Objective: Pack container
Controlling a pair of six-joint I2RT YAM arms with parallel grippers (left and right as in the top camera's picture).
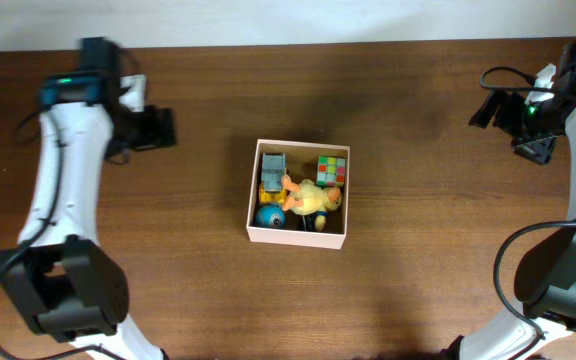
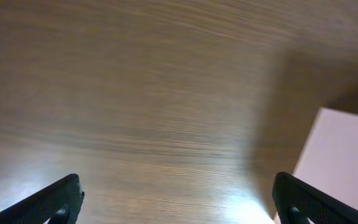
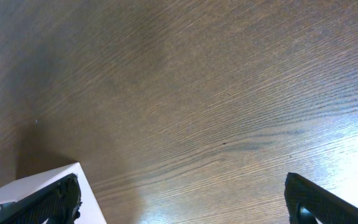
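Observation:
The container (image 1: 252, 200) is a square white-walled box at the table's middle. Inside it lie a multicoloured cube (image 1: 332, 169), a yellow soft toy (image 1: 311, 198), a grey and yellow toy (image 1: 272, 170) and a blue ball (image 1: 270, 215). My left gripper (image 1: 160, 129) is open and empty, raised over bare wood to the left of the box; a white box wall (image 2: 344, 162) shows at the right of the left wrist view. My right gripper (image 1: 490, 108) is open and empty at the far right; a white box corner (image 3: 42, 186) shows at lower left of the right wrist view.
The brown wooden table (image 1: 418, 260) surrounds the box on all sides. The far edge of the table meets a pale wall (image 1: 268, 20) at the top. Both arm bases stand at the front corners.

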